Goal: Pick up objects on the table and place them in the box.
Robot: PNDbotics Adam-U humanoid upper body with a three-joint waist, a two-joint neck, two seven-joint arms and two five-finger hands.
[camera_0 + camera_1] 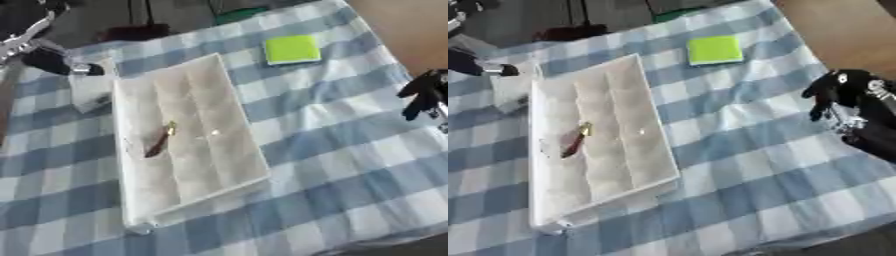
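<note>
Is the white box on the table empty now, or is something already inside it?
Not empty. The white box lies open on the checked cloth, and a slim dark object with a yellowish tip rests inside it, toward its left side. What the object is cannot be told.

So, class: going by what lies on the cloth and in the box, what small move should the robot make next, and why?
Probably move the right hand toward the yellow-green square. It is a loose item visible on the checked cloth, beyond the white box, which holds a thin dark object; that hand hangs nearest, holding nothing.
</note>
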